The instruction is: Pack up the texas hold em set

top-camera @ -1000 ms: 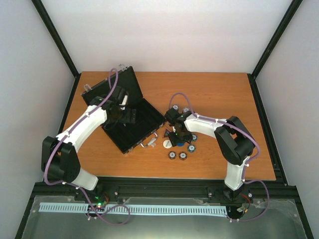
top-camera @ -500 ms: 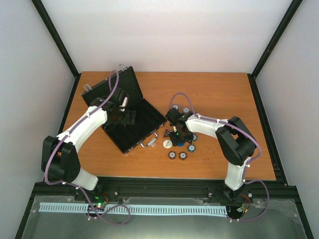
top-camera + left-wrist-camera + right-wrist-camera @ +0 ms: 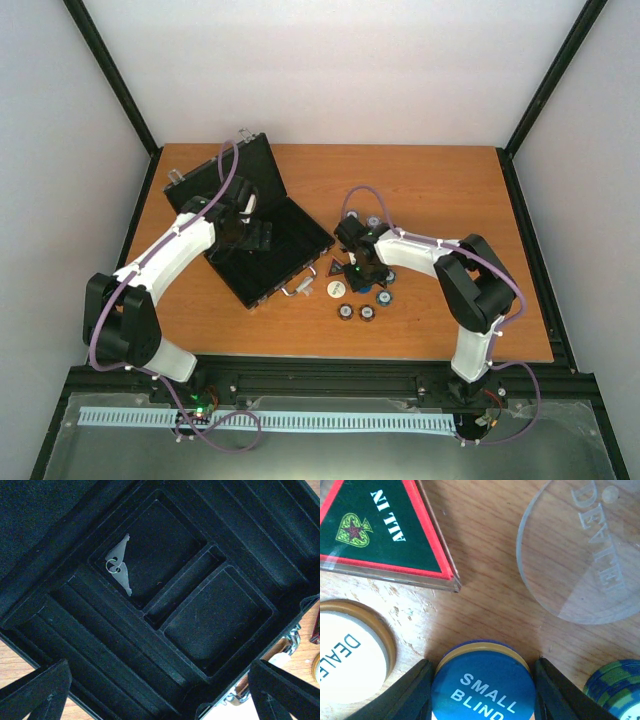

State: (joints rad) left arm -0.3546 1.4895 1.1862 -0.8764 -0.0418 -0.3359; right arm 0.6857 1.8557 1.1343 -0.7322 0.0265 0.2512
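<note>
— Well, where's the case (image 3: 296, 236)?
— Open, toward the desk's (image 3: 450, 180) far-left corner; left pincer (image 3: 160, 700) spread wide above it.
— Right pincer (image 3: 484, 695)?
— Straddles the blue disc (image 3: 482, 682) mid-desk; whether it grips, I cannot tell.

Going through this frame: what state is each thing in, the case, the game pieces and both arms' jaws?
Case: open, lid raised, only two small keys on a ring seen inside.
Left gripper: jaws open, over the case, holding nothing.
Right gripper: jaws flank the blue disc; grip unclear.
Blue disc: flat on table.
Triangle token: flat on table, outside case.
Chip stacks: upright on table, unpacked.
</note>
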